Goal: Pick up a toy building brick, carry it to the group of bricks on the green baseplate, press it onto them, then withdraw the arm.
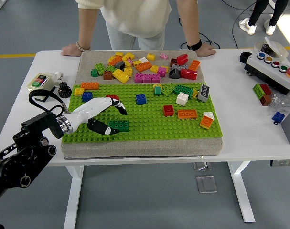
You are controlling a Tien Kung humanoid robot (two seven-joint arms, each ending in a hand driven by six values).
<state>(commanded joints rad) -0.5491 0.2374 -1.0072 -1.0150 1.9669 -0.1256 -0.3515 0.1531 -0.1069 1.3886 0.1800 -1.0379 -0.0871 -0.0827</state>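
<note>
Left robot hand [102, 116]: fingers spread wide, nothing held, hovering over the baseplate's 8 o'clock corner.
Dark green plastic toy brick [119, 125]: seated on the studded green baseplate [149, 126], just beside the thumb at 3 o'clock.
Person's hands: resting at 12 o'clock on the white counter [250, 119].

A: Floor? 
B: Grey-blue floor [35, 28], smooth, w/ a yellow line [13, 56] running across at left, far side of the desk.

A: Furniture? 
B: White desk [240, 138] on white legs [243, 191]; a foot plate [206, 183] shows on the floor underneath. Black cables [226, 24] trail over the floor at top right.

A: Light? 
B: Even, soft; no hard shadows. No walls or windows in shot.
</note>
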